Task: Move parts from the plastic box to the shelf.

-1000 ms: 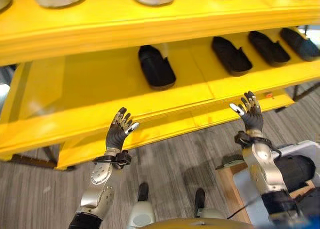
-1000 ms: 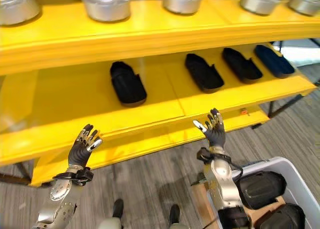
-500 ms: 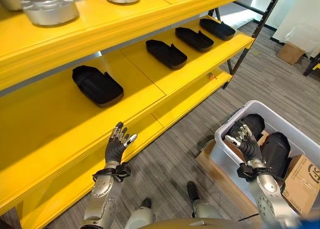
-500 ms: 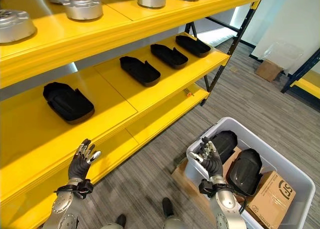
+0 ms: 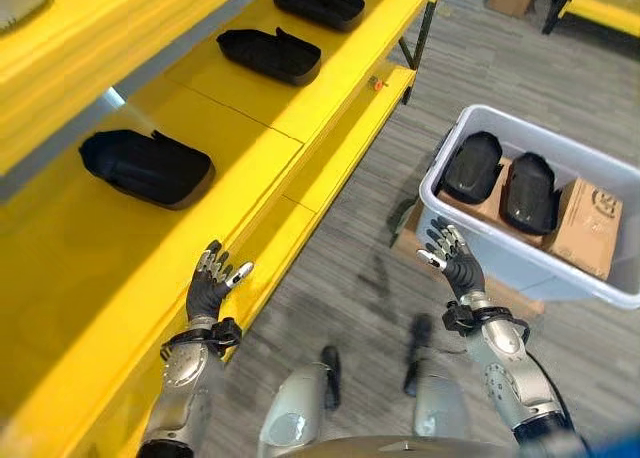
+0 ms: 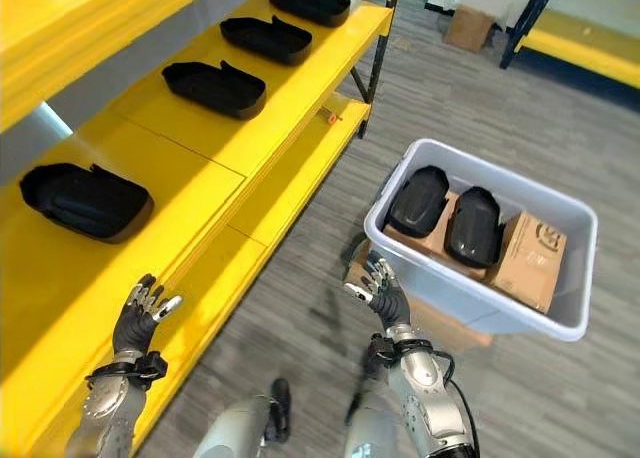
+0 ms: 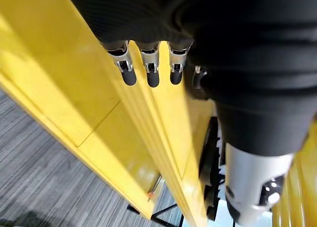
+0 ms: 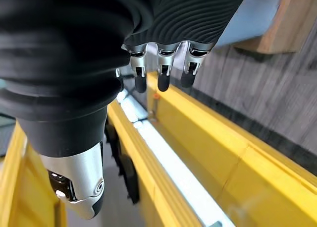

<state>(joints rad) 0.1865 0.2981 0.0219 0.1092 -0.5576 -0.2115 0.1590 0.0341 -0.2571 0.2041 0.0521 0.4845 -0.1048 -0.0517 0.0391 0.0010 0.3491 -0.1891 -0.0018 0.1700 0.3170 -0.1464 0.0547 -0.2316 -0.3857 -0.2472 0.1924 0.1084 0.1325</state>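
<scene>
Hands empty, fingers spread: left hand (image 5: 208, 286) at 8 o'clock, right hand (image 5: 452, 261) at 4; plastic box (image 5: 600, 290) cut off at 2.

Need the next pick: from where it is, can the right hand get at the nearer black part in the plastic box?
Probably no. The right hand is open and empty beside the plastic box, whose top is uncovered; the black part lies exposed, but it is too far ahead of the hand and below it.
</scene>
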